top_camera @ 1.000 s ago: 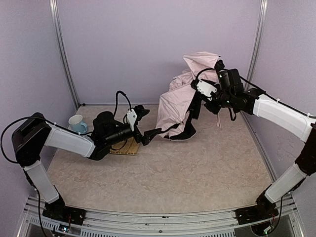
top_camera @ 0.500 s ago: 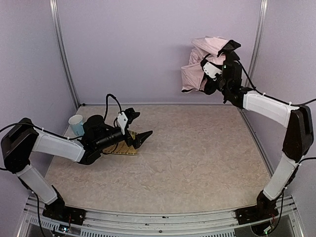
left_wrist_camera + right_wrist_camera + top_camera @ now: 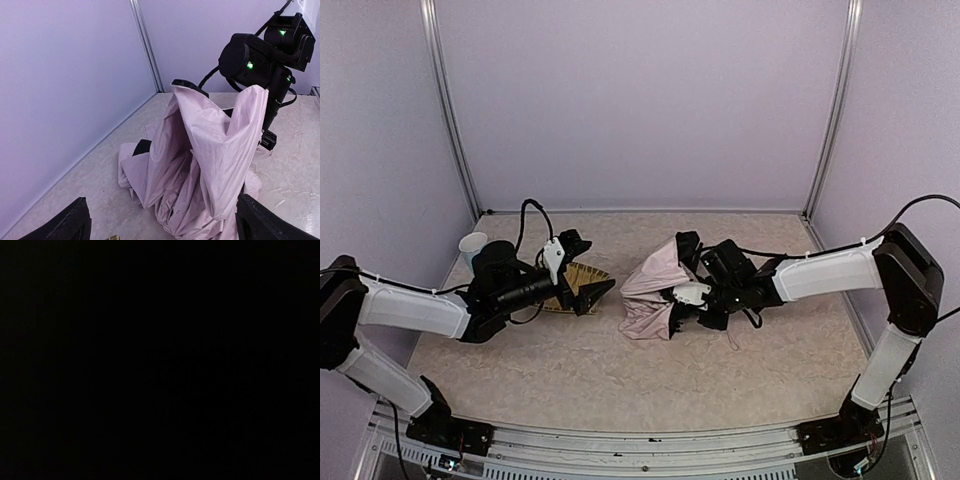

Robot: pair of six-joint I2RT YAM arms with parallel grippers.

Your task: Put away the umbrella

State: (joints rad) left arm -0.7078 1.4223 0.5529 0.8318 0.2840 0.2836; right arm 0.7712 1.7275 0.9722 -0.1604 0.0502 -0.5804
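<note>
Moved since the earlier frames: umbrella (image 3: 650,290), held aloft by the far right corner half a second ago, is now down on the table (image 3: 720,370) near its middle. The right arm (image 3: 820,270) has dropped with it. The left arm (image 3: 415,305) has shifted a little toward the left edge.

- table: pale marbled top, lilac walls (image 3: 640,100) on three sides.
- right arm: stretched low from the right edge toward the middle.
- left arm: lies low along the left side, pointing toward the middle.
- umbrella: crumpled, partly collapsed heap of pale pink fabric with black lining showing at the edges. The lower folds rest on the table and one fold peaks up against the right arm's end. Shaft and handle cannot be made out.
- right gripper (image 3: 676,300): pressed together on the umbrella, fingertips buried in the folds. Its own wrist view is wholly black.
- left gripper (image 3: 598,293): spread wide and holding nothing, over the tray's right end. It is aimed at the umbrella and apart from it. In the left wrist view its fingers (image 3: 70,225) sit at the bottom corners, with the umbrella between them further off.
- tray (image 3: 570,275): woven yellow, flat on the table left of the middle, largely covered by the left gripper.
- cup (image 3: 472,245): pale, upright near the far left corner, apart from the tray.
</note>
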